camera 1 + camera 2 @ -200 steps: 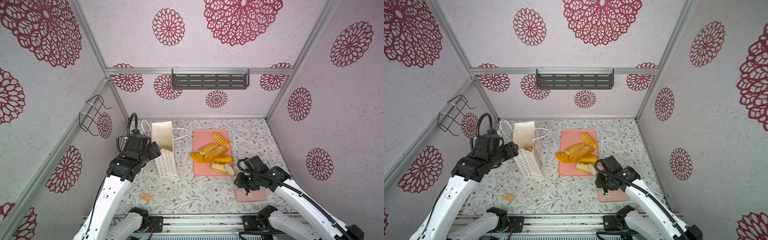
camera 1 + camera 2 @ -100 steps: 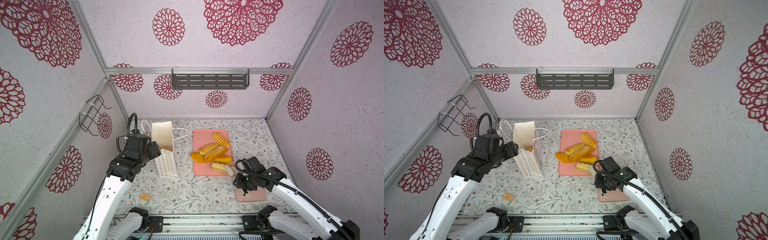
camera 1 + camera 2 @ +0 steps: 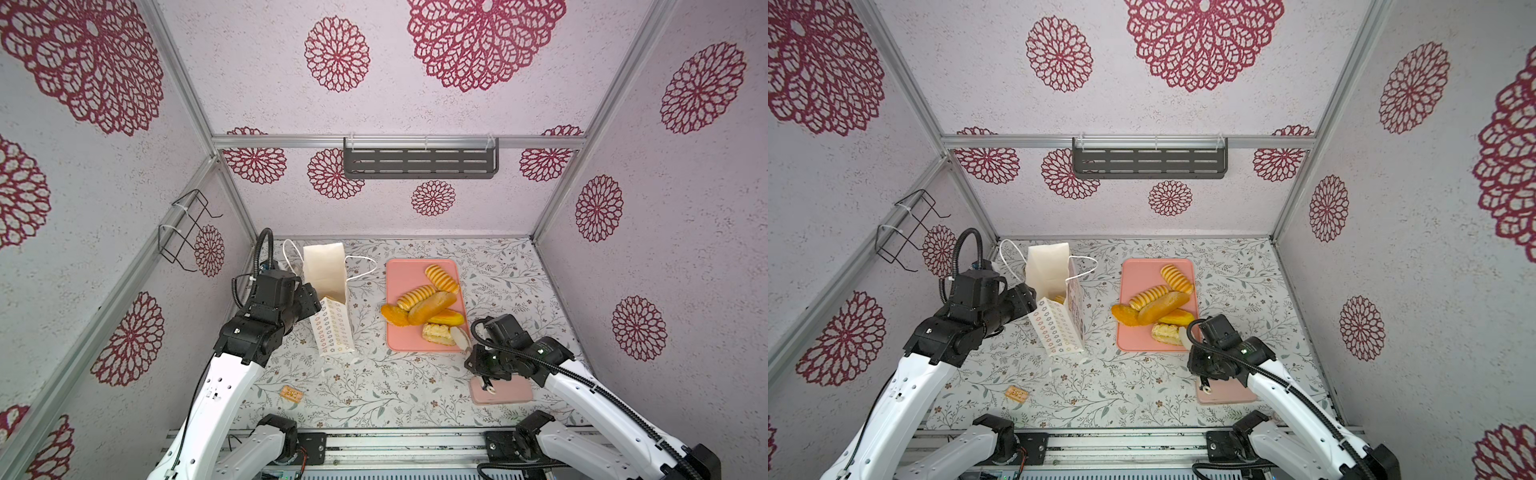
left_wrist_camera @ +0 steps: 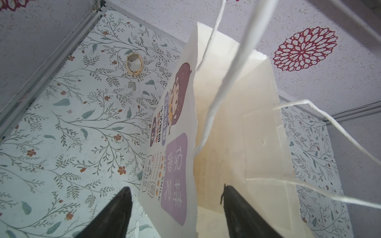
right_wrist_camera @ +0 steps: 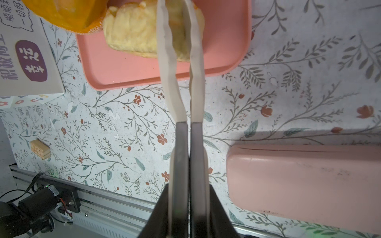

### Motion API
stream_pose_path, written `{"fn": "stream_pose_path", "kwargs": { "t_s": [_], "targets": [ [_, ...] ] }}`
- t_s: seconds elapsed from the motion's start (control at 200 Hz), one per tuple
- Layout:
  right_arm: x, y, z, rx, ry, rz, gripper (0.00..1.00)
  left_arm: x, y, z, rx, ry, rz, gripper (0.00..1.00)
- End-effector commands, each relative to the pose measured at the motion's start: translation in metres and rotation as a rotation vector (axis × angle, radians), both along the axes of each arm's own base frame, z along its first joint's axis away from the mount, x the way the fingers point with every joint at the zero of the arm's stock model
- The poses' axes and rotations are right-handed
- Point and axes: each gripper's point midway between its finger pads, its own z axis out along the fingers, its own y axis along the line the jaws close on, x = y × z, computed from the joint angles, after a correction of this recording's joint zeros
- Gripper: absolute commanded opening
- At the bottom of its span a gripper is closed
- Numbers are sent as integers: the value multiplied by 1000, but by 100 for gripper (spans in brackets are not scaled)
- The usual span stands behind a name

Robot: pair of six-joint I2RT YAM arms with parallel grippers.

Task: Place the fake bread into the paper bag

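The fake bread (image 3: 428,307) lies heaped on a pink tray (image 3: 399,274) in both top views. My right gripper (image 5: 186,185) is shut on grey tongs (image 5: 181,82). The tongs' arms are squeezed close, and they lie over one end of a pale flaky pastry (image 5: 140,35) at the tray's near corner; their tips are out of view. The paper bag (image 3: 328,299) stands upright left of the tray. A yellow piece shows inside the bag (image 3: 1059,298). My left gripper (image 4: 175,187) is open astride the bag's wall (image 4: 175,164), one finger inside and one outside.
A pink case (image 3: 500,390) lies under my right arm near the front edge. A small tan cracker (image 3: 291,392) sits front left. A rubber ring (image 4: 135,62) lies beyond the bag. A wire rack (image 3: 187,228) and a grey shelf (image 3: 419,162) hang on the walls.
The right gripper has closed further on the tongs, bringing their arms together over the pastry, and has shifted slightly toward the tray. The left arm and the bag have not moved.
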Motion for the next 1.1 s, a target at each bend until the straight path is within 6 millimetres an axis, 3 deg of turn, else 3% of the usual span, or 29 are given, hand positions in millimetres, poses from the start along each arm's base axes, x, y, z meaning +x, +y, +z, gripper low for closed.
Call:
{"fn": "stream_pose_path", "kwargs": {
  "t_s": [0.0, 0.68, 1.096],
  "targets": [
    [7, 2, 9, 28, -43, -26, 20, 1, 1, 3, -13, -25, 18, 73],
    [30, 11, 30, 95, -141, -67, 1, 3, -4, -8, -43, 1, 17, 73],
    [36, 14, 36, 88, -163, -51, 0, 4, -4, -10, -56, 6, 31, 73]
  ]
}}
